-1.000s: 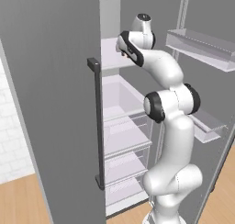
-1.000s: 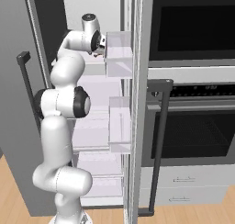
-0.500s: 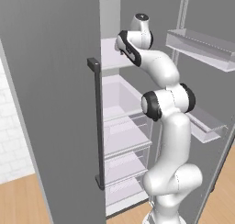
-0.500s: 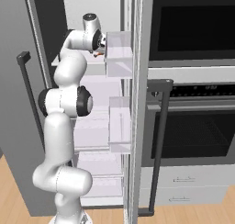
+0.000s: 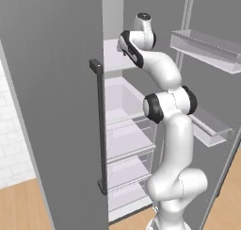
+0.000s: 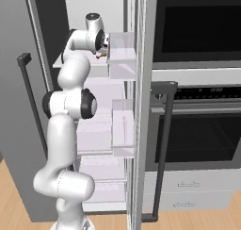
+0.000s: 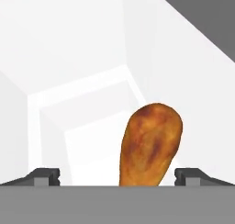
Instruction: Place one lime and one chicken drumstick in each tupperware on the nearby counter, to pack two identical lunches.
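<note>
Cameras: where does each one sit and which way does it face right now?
Left base view: behind-left of the arm, facing the open grey fridge; white arm at right.
Right base view: behind-right, facing the fridge shelves and the black oven; arm at left.
Hand view: looks along the open gripper at the orange-brown chicken drumstick.
Both base views share arm and fridge.

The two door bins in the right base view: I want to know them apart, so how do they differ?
The upper bin hangs at the height of the gripper; the lower bin hangs near the arm's dark elbow joint. The upper bin looks taller than wide, the lower bin taller still. Both are clear boxes on the open fridge door.
</note>
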Robot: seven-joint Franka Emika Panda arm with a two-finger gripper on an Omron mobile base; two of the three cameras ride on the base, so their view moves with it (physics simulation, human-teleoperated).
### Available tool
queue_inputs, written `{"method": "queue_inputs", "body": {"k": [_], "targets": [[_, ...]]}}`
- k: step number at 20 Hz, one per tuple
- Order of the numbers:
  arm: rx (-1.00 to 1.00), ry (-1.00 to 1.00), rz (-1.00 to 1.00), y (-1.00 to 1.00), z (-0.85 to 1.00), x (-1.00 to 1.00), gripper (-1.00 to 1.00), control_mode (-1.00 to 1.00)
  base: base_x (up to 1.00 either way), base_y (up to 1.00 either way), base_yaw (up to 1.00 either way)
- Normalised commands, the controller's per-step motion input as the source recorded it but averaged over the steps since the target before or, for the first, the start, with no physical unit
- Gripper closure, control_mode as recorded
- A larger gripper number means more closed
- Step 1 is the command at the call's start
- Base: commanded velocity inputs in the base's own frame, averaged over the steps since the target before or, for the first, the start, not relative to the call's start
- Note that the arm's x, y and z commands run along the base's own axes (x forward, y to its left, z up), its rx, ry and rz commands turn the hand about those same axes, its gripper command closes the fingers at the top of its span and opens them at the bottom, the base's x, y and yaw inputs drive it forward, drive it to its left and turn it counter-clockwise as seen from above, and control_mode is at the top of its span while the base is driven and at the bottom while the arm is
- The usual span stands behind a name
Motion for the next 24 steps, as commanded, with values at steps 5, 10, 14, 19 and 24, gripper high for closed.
{"method": "queue_inputs", "body": {"k": [5,10,14,19,24], "targets": [[0.0,-0.03,0.0,0.0,-0.39,0.0,1.0,-1.0,0.0,0.0,0.0],[0.0,-0.04,0.0,0.0,-0.06,0.02,1.0,-1.0,0.0,0.0,0.0],[0.0,-0.05,0.0,0.0,-0.03,0.0,1.0,-1.0,0.0,0.0,0.0],[0.0,-0.16,0.0,0.0,-0.13,-0.16,1.0,-1.0,0.0,0.0,0.0],[0.0,-0.49,0.0,0.0,0.23,-0.6,1.0,-1.0,0.0,0.0,0.0]]}}
